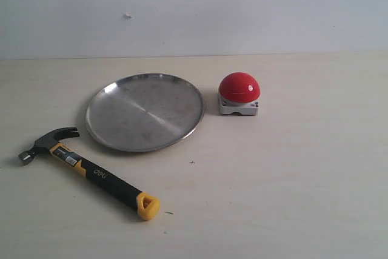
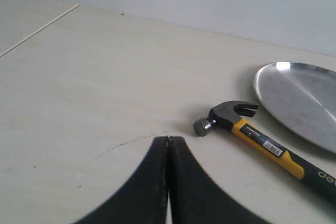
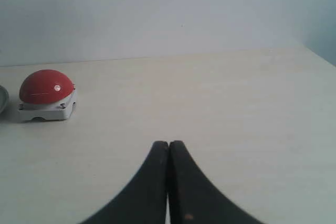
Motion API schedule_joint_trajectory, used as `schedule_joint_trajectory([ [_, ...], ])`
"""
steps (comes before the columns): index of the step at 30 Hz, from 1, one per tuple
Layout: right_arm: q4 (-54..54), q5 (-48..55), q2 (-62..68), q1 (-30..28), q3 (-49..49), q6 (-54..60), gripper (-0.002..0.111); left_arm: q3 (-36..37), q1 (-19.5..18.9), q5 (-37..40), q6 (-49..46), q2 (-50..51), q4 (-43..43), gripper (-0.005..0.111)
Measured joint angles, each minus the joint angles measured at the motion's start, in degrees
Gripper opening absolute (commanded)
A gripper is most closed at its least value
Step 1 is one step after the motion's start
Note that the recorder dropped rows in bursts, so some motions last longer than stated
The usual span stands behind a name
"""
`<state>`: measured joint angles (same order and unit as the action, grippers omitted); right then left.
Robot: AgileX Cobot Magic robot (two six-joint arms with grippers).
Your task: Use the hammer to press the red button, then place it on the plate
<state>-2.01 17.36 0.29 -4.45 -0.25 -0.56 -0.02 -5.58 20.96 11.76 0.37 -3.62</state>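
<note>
We list, on the pale tabletop (image 1: 291, 180): one claw hammer (image 1: 88, 171), lying flat at the near left, dark head toward the left edge, yellow-capped handle end pointing toward the near middle; neither arm touches it, and we judge the task not yet begun. One round steel plate (image 1: 145, 110), just behind the hammer, near its head but apart from it, nothing lying in it. One red button (image 1: 239, 87) on a grey base, just right of the plate, a narrow gap between them. We judge the layout deliberate: the hammer lies on the left arm's side with its handle free all along for a grasp, while button and plate sit side by side so that press and set-down need only a short carry. Left gripper (image 2: 168, 140): fingers pressed together tip to tip, grasping nothing, poised above the table at a downward slant, the hammer head near it and off to one side. Right gripper (image 3: 168, 144): likewise clenched and empty, facing empty tabletop, the button off to the left and well apart from it. Neither arm shows in the exterior view, so we take both to stand near the front edge; the left must open before it can take the handle
</note>
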Motion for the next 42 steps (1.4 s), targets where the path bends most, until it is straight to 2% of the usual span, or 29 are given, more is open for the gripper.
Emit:
schedule_joint_trajectory([
  [16, 0.0, 0.0, 0.0, 0.0, 0.0, 0.0, 0.0, 0.0, 0.0, -0.3, -2.0, 0.0, -1.1, 0.0],
  [18, 0.0, 0.0, 0.0, 0.0, 0.0, 0.0, 0.0, 0.0, 0.0, -5.0, -2.3, 0.0, -1.5, 0.0],
  [19, 0.0, 0.0, 0.0, 0.0, 0.0, 0.0, 0.0, 0.1, 0.0, -11.4, -1.9, 0.0, -1.5, 0.0],
  [20, 0.0, 0.0, 0.0, 0.0, 0.0, 0.0, 0.0, 0.1, 0.0, -14.5, -1.2, 0.0, -1.5, 0.0],
  [22, 0.0, 0.0, 0.0, 0.0, 0.0, 0.0, 0.0, 0.1, 0.0, -27.4, 2.3, 0.0, -1.5, 0.0],
  [24, 0.0, 0.0, 0.0, 0.0, 0.0, 0.0, 0.0, 0.1, 0.0, -32.1, 4.2, 0.0, -1.5, 0.0],
  [27, 0.0, 0.0, 0.0, 0.0, 0.0, 0.0, 0.0, 0.1, 0.0, -41.0, 18.2, 0.0, -1.7, 0.0],
  [29, 0.0, 0.0, 0.0, 0.0, 0.0, 0.0, 0.0, 0.1, 0.0, -44.2, 26.8, 0.0, -1.7, 0.0],
  [33, 0.0, 0.0, 0.0, 0.0, 0.0, 0.0, 0.0, -0.8, 0.0, -50.6, 29.1, -0.1, 6.3, 0.0],
  [39, 0.0, 0.0, 0.0, 0.0, 0.0, 0.0, 0.0, -11.2, 0.0, -54.9, 16.3, 8.4, 18.1, 0.0],
  [42, 0.0, 0.0, 0.0, 0.0, 0.0, 0.0, 0.0, -19.6, 0.0, -49.1, 11.3, 16.6, 20.3, 0.0],
])
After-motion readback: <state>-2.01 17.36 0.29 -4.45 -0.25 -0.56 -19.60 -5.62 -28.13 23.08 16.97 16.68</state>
